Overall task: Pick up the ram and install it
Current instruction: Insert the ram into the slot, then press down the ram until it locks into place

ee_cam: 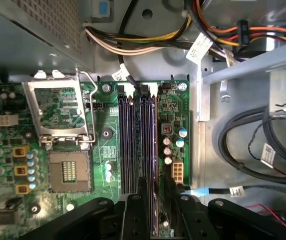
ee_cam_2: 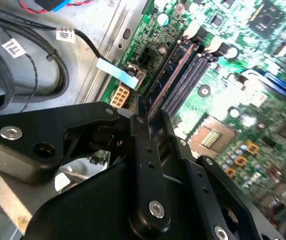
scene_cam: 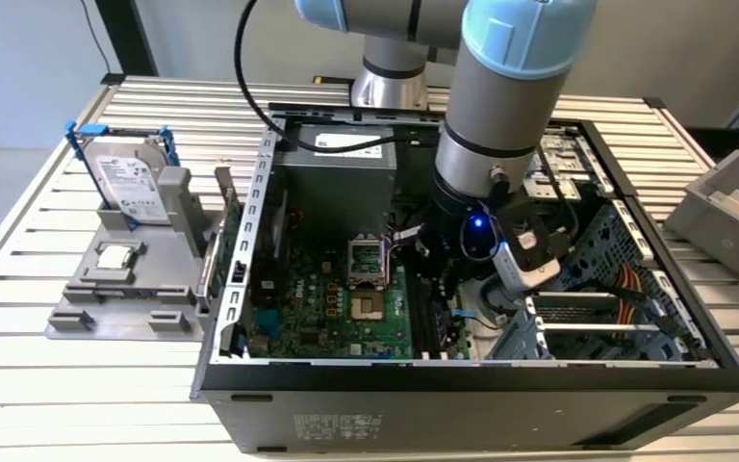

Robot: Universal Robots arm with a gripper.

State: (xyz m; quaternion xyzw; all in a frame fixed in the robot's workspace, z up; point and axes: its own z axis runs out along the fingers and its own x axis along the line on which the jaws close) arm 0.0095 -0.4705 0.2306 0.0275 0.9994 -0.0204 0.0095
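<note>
Dark ram [ee_cam: 148, 150] edge-on between open gripper [ee_cam: 155, 200] fingers, seated along a motherboard [ee_cam: 58, 200] memory slot, near the open case's [scene_cam: 472, 371] drive-cage side.

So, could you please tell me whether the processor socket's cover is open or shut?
Open: in the first wrist view its metal cover frame is swung back, exposing the socket's contacts.

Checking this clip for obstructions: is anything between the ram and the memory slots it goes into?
Nothing visible. In the first wrist view the end effector sits directly over the memory slots, with the ram edge-on along one slot; nearby cables lie off the motherboard.
</note>
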